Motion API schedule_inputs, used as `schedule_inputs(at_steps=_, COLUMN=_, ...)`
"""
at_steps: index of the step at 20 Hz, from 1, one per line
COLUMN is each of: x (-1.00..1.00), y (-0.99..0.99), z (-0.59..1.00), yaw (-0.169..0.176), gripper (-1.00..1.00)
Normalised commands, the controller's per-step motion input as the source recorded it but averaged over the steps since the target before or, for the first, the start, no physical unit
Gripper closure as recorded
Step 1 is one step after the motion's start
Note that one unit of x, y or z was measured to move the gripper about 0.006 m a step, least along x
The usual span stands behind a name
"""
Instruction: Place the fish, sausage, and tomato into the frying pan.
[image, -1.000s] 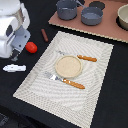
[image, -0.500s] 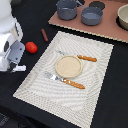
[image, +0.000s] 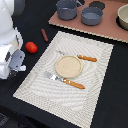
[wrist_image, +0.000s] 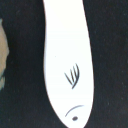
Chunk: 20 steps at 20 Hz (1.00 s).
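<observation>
In the wrist view the white fish fills the frame on the black table, very close beneath the camera, with its eye and fin marks showing. In the exterior view my gripper is low over that spot at the left and hides all but the tail end of the fish. No fingers show clearly in either view. The red tomato lies just beyond the gripper, and the dark sausage lies further back. The blue-grey frying pan stands on the brown board at the back.
A striped placemat holds a beige plate, a knife and a fork. A darker pot and a beige bowl stand on the board. The mat's edge shows beside the fish.
The arm has come down and forward over the fish, which showed beside the gripper before and is now mostly hidden under it. Nothing else has moved.
</observation>
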Motion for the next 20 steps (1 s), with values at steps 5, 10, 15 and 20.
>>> schedule_inputs(at_steps=5, x=0.00, y=-0.08, z=-0.29, yaw=0.014, gripper=1.00)
schedule_inputs(at_steps=10, x=0.00, y=-0.03, z=-0.32, yaw=0.013, gripper=1.00)
schedule_inputs(at_steps=15, x=0.00, y=0.00, z=-0.31, yaw=0.014, gripper=1.00)
schedule_inputs(at_steps=20, x=0.08, y=0.02, z=0.26, yaw=0.012, gripper=1.00)
